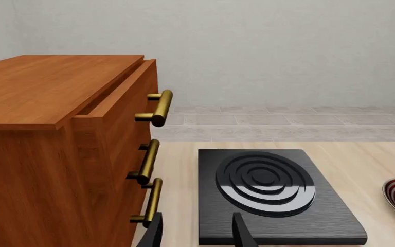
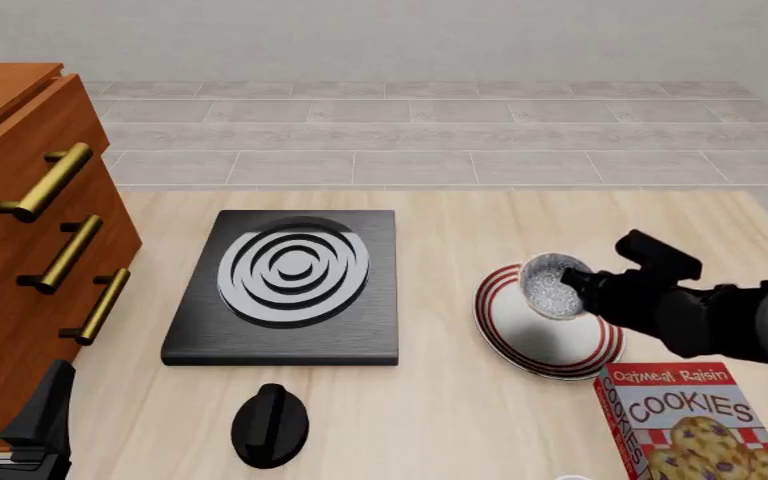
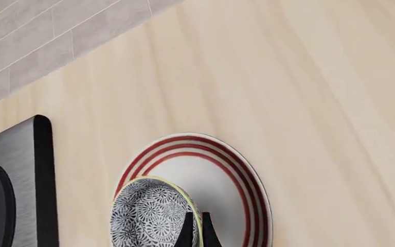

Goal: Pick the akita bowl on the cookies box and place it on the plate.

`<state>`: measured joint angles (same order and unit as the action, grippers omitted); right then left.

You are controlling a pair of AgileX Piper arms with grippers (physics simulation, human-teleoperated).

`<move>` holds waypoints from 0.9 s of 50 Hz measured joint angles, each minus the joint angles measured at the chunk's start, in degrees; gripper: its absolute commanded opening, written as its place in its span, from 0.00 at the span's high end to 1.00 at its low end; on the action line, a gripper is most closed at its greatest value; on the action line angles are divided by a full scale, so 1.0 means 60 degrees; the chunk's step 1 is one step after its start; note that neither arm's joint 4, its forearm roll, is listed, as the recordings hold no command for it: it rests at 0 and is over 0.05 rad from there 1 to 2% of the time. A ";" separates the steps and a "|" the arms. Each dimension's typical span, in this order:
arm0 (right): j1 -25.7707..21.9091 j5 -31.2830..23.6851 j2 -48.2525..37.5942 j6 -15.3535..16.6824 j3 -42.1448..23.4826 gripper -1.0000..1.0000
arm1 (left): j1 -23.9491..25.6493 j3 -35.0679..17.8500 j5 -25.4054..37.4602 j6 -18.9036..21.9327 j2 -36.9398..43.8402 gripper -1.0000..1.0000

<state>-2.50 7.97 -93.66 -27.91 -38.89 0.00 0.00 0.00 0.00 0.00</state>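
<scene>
1. A pale wooden table (image 2: 491,230) stands before a grey tiled floor and a plain light wall.
2. The akita bowl (image 2: 552,286) sits tilted over the plate (image 2: 540,345), toward the plate's far side, its speckled inside turned to the front camera.
3. The right gripper (image 3: 197,230) is pinched on the bowl's rim: in the right wrist view its two dark fingers sit almost together with the rim between them.
4. From the front, the right arm comes in from the right and covers part of the plate's right edge.
5. The cookies box (image 2: 690,422) lies just nearer the camera than the plate, at the right; its red face reads "Oatmeal Raisin COOKIES".
6. Left of the plate lies a black slab (image 2: 284,340) with white concentric rings, and a black knob (image 2: 269,424) sits nearer than it.
7. A wooden drawer cabinet (image 2: 11,240) with brass handles fills the far left.
8. The left gripper (image 1: 196,234) hangs beside the cabinet, its fingers spread apart and holding nothing.
</scene>
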 measured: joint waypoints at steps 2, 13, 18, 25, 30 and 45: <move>0.0004 0.0037 -0.0044 0.0000 0.0012 1.00 | 0.0000 0.0000 0.0000 0.0000 0.0000 0.00; 0.0036 0.0177 -0.0237 0.0011 0.0058 1.00 | 0.0000 0.0000 0.0000 0.0000 0.0000 0.00; 0.0061 0.0205 -0.0288 0.0022 0.0065 1.00 | 0.0000 0.0000 0.0000 0.0000 0.0000 0.00; 0.0077 0.0245 -0.0353 0.0035 0.0072 1.00 | 0.0000 0.0000 0.0000 0.0000 0.0000 0.00; 0.0085 0.0267 -0.0405 0.0056 0.0070 1.00 | 0.0000 0.0000 0.0000 0.0000 0.0000 0.00; 0.0093 0.0363 -0.0586 0.0110 0.0094 1.00 | 0.0000 0.0000 0.0000 0.0000 0.0000 0.00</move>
<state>-1.94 10.15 -97.18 -27.25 -38.33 0.00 0.00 0.00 0.00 0.00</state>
